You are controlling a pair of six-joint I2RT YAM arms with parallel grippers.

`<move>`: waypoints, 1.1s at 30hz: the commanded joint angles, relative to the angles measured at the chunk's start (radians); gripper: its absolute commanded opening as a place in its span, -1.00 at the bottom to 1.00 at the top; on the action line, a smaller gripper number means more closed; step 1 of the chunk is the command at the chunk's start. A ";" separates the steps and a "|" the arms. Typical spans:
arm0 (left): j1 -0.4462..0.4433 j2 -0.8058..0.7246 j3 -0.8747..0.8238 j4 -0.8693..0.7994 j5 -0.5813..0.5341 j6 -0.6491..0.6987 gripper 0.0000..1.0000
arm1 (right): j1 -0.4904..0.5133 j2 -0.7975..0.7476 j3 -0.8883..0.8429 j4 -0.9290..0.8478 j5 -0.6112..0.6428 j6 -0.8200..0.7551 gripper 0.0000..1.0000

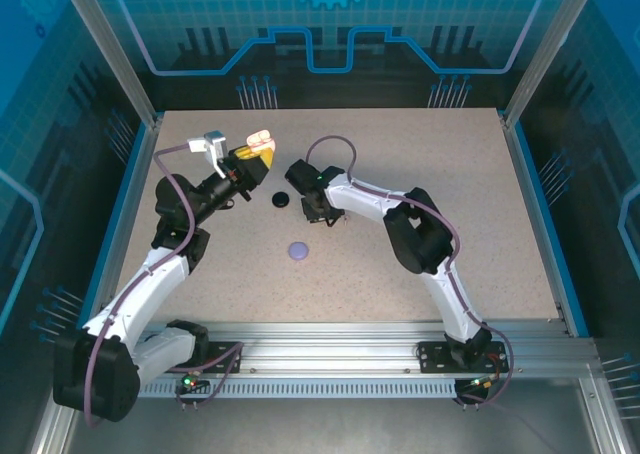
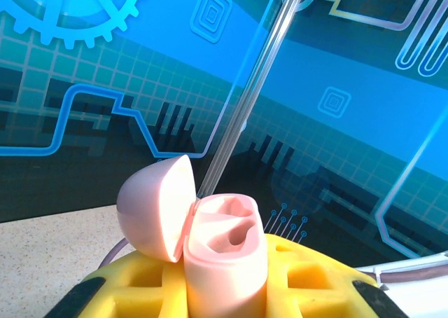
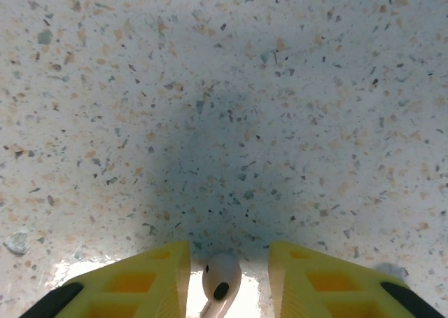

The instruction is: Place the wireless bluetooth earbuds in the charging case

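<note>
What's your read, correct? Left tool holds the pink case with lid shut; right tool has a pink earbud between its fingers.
Wrong on the lid: left wrist view shows the pink case in the left tool with its lid open. The right tool does have a pink earbud between its fingers.

The pink earbud point(image 3: 221, 279) has its stem cut off at my right wrist view's bottom edge, so I can't tell whether the right fingers point(image 3: 175, 262) grip it, and the left fingers point(image 2: 301, 255) hide the case point(image 2: 224, 248) base.
</note>
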 commanded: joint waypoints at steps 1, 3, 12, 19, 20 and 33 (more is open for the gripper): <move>0.002 -0.018 -0.006 0.011 0.001 0.029 -1.00 | 0.011 0.021 0.031 -0.022 0.008 0.020 -0.32; 0.002 -0.018 -0.005 0.008 0.004 0.027 -1.00 | 0.011 0.025 0.033 -0.019 0.007 0.020 -0.33; 0.002 -0.026 -0.008 0.002 0.007 0.030 -1.00 | 0.011 0.033 0.017 -0.006 -0.002 0.033 -0.39; 0.002 -0.023 -0.010 0.003 0.010 0.031 -1.00 | 0.012 0.001 -0.051 0.036 -0.011 0.050 -0.41; 0.002 -0.023 -0.010 0.003 0.011 0.031 -1.00 | 0.010 0.002 -0.055 0.038 -0.010 0.050 -0.42; 0.002 -0.023 -0.010 0.003 0.015 0.032 -1.00 | 0.012 -0.046 -0.157 0.093 -0.005 0.086 -0.44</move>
